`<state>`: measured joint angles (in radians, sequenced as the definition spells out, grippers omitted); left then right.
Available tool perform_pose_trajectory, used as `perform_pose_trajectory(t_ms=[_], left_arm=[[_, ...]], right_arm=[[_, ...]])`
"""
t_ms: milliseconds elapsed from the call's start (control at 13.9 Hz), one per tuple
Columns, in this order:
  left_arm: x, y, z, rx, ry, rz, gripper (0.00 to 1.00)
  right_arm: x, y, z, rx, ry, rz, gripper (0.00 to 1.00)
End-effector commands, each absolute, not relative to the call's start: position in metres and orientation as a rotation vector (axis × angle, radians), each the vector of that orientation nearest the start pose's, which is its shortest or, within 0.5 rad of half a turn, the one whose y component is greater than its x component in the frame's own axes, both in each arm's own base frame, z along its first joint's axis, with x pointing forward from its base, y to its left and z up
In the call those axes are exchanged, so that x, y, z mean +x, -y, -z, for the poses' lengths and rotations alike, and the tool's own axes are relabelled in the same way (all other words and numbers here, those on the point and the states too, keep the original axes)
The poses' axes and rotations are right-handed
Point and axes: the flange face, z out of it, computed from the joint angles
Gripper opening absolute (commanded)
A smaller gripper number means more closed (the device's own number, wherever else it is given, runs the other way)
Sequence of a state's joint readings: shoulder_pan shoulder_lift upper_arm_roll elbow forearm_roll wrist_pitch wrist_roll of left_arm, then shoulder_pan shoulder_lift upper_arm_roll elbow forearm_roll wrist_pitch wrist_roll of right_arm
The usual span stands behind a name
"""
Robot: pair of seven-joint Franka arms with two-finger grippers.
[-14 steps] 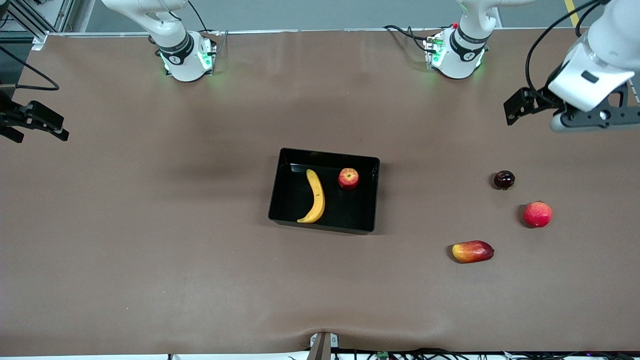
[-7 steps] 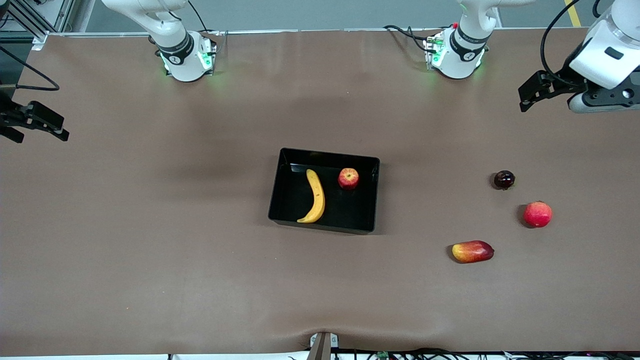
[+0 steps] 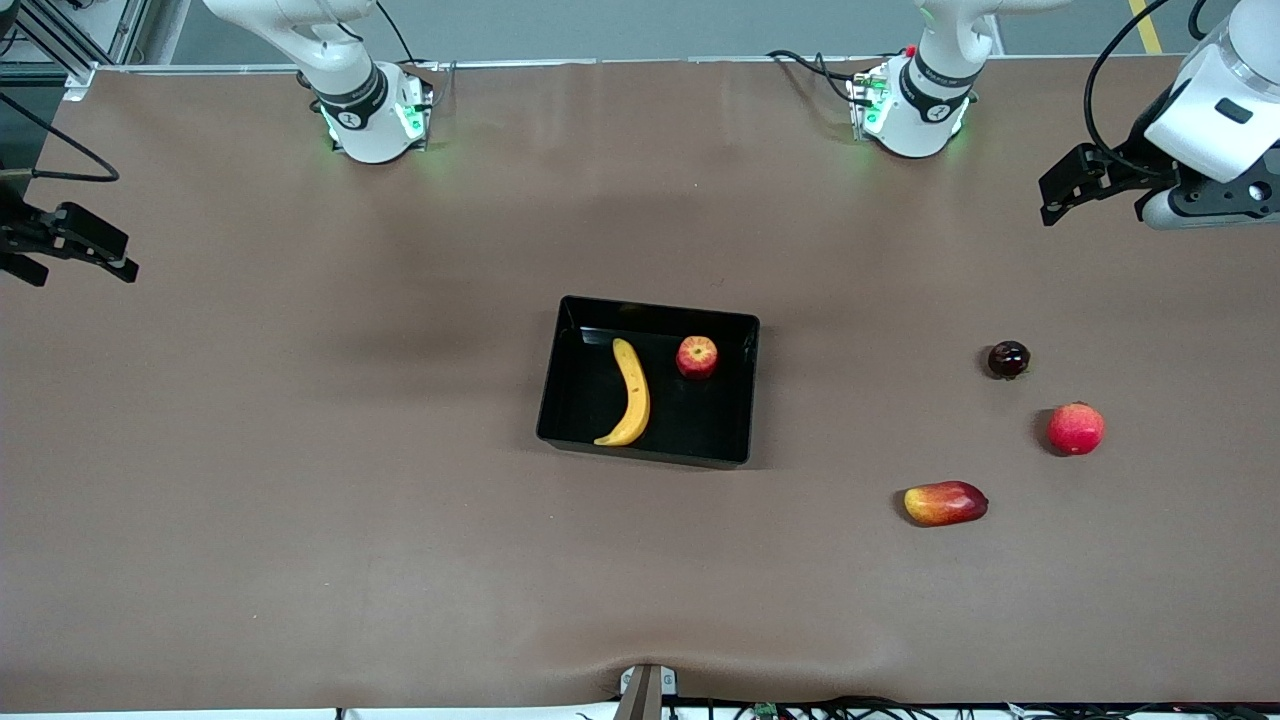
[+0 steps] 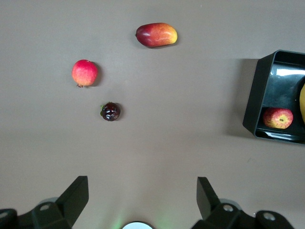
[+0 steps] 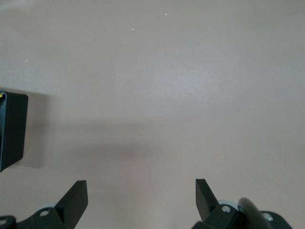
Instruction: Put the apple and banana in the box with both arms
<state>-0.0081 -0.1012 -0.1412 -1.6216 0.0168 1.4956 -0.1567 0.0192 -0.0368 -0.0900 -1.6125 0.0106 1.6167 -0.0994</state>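
I see the shallow shiny black plastic box (image 3: 745, 390) in the middle of the brown table (image 3: 300, 450). The long curved yellow banana (image 3: 630, 394) lies inside it, and the small round red apple with pale yellow streaks (image 3: 697, 357) sits just beside the banana, toward the left arm's end of the box. My left gripper (image 4: 142, 196) hangs over bare table at the left arm's end, its two black fingers (image 4: 76, 194) spread wide with nothing between them. My right gripper (image 5: 141, 195) hangs over bare table at the right arm's end, spread wide and empty too. Three other fruits lie on the table well apart from the box: a small dark round fruit (image 3: 1008, 359), a pinkish-red round fruit (image 3: 1075, 429) nearer the front camera, and an oblong red and yellow fruit (image 3: 945, 503) nearer again
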Motion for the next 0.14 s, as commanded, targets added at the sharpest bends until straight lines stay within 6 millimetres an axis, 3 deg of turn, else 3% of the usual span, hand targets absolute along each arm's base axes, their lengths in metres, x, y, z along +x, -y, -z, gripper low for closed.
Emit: perform_pose_trajectory(t_ms=[0,72], left_arm=[[0.5118,0.0775,-0.6443,-3.126,-0.02,-0.035,1.0],[0.512,0.0768,-0.6443,-3.126,-0.018,-0.035,1.0]], right_arm=[[0.5503,0.0403,-0.6324,-3.15,0.046,0.067,1.0],[0.5503,0.0394,-0.6324,-3.15,0.048,0.067,1.0]])
